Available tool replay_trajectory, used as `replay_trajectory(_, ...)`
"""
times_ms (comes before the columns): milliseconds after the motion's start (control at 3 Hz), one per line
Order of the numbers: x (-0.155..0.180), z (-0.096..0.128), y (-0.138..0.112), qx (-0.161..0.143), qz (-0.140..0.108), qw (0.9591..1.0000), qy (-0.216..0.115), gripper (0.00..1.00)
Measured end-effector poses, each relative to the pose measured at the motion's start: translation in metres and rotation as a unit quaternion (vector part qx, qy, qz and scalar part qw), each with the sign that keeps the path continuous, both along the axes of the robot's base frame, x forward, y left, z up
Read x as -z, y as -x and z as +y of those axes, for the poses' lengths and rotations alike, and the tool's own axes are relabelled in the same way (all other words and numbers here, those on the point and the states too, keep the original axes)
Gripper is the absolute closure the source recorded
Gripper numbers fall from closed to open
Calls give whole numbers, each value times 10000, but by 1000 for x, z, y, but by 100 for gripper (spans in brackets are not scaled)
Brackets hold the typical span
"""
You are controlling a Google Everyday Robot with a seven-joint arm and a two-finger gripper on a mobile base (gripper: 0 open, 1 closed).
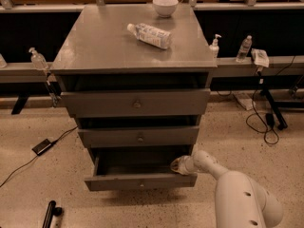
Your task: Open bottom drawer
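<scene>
The bottom drawer (140,181) of the grey cabinet (135,51) stands pulled out, its slim front panel with a small knob facing me and its dark inside showing. My gripper (179,165) sits at the drawer's right end, just inside and above the front panel, on the end of a white arm (237,198) that comes in from the lower right. The middle drawer (139,137) and the top drawer (137,103) are pushed in.
On the cabinet top lie a plastic bottle (151,35) on its side and a white bowl (165,5). Small bottles (244,48) stand on the rail to the right. Cables (260,122) and a black box (42,146) lie on the speckled floor.
</scene>
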State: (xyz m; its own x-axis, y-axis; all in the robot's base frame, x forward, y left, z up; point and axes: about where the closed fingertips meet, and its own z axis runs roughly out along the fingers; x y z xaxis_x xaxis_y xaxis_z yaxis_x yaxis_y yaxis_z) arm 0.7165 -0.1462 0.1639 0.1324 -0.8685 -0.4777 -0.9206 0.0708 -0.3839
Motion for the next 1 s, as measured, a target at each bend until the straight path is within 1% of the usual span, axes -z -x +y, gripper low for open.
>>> replay_trajectory(333, -2, 5, 16, -164, 42, 9998, 65, 100)
replay_trajectory(667, -10, -2, 30, -268, 29, 9994, 208, 100)
replay_trajectory(1000, -18, -10, 37, -119, -168, 9989, 417, 100)
